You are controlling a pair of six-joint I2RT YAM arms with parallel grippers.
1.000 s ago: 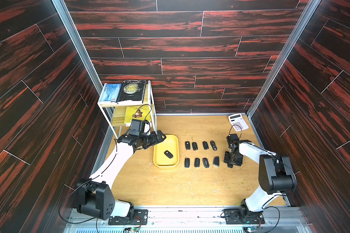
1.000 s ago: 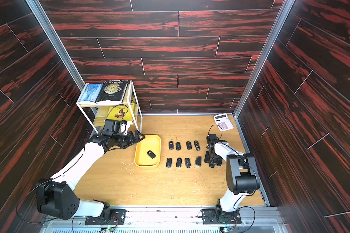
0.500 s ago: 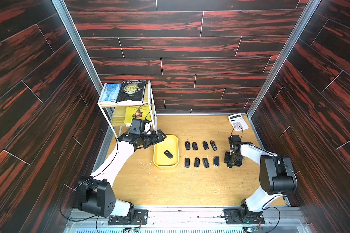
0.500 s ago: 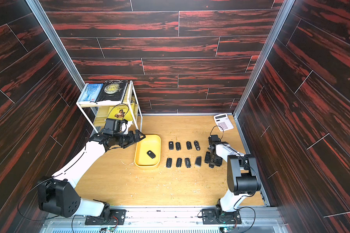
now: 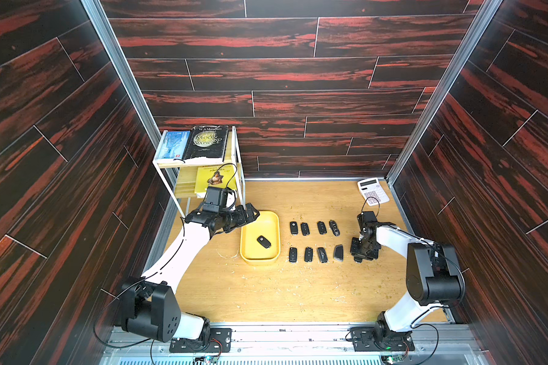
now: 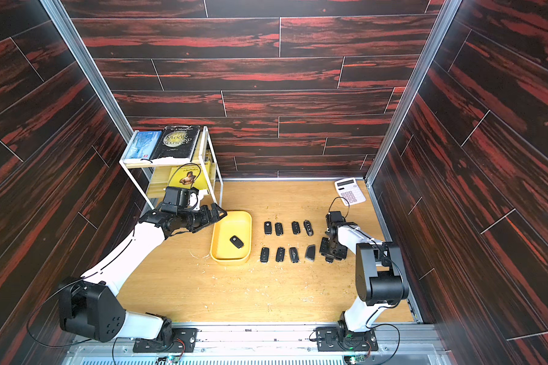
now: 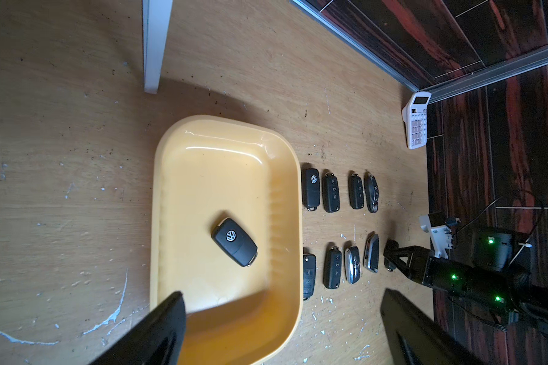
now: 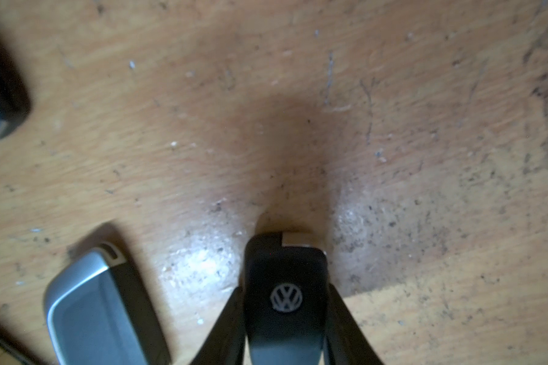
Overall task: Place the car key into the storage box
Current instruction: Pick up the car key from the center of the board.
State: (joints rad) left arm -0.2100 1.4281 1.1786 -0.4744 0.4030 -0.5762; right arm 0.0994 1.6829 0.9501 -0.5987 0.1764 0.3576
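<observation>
In a top view, the right gripper (image 5: 358, 256) is sitting well right of the storage box (image 5: 260, 259). The left wrist view is showing the left gripper (image 7: 282, 294) wide open over its edge. The right wrist view is showing fingers (image 8: 228, 319) squeezing the car key (image 8: 285, 278) on its long sides.

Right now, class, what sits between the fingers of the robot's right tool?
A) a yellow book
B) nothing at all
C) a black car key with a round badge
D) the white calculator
C: the right wrist view shows a black car key with a round badge lying between the two fingers of the right tool, which flank it on both sides.
</observation>
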